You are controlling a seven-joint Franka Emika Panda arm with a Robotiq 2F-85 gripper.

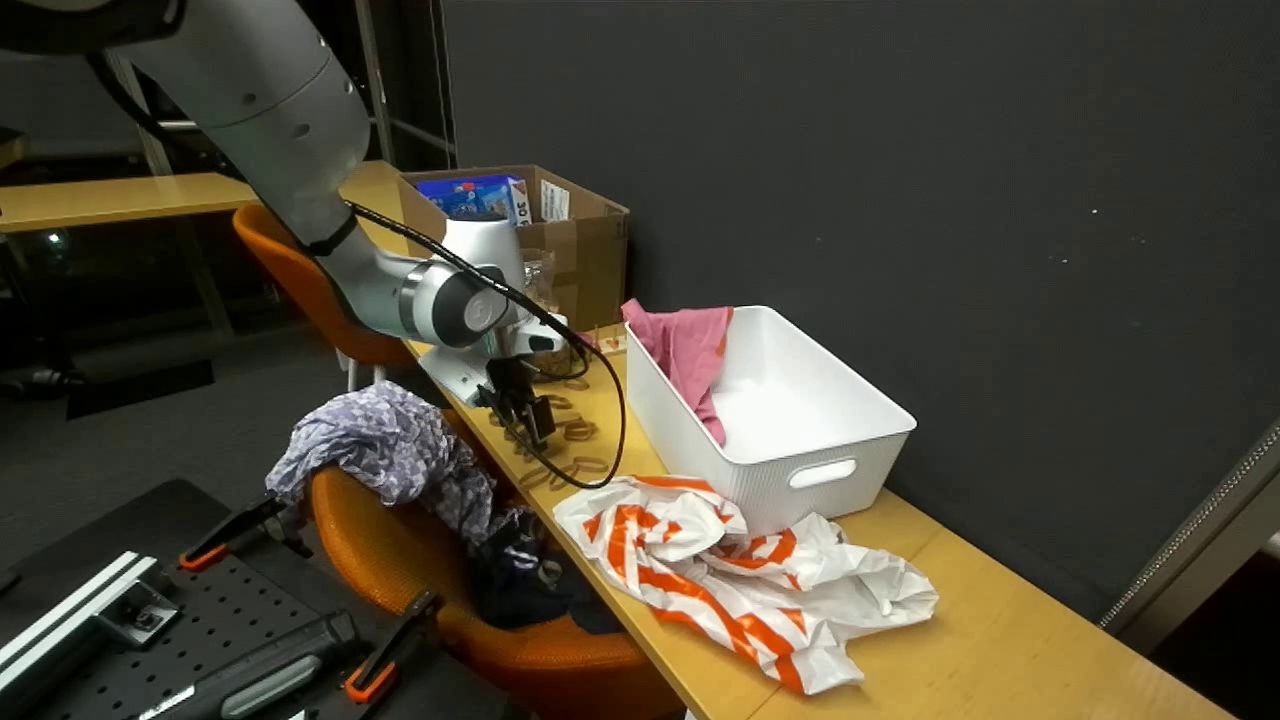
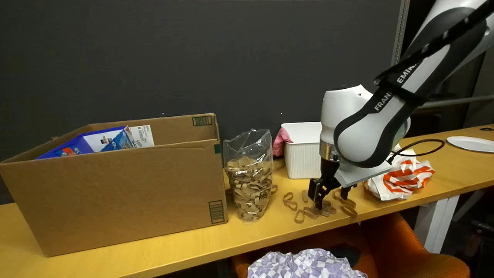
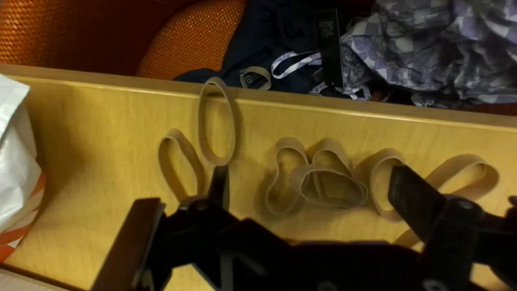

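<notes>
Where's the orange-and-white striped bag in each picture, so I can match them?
In an exterior view: striped bag, low, just right of centre.
In an exterior view: striped bag, right side, below middle.
Wrist view: striped bag, cut off at left edge.
Shared landmark: loose tan bands, in all three.

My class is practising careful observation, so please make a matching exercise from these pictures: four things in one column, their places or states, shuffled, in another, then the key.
Things
1. gripper
2. pink cloth
3. clear plastic bag
4. checked fabric

Places or states
A. hanging over the rim of the white bin
B. draped on the orange chair
C. open over loose rubber bands
D. standing beside the cardboard box

Right pairs: 1-C, 2-A, 3-D, 4-B
</notes>
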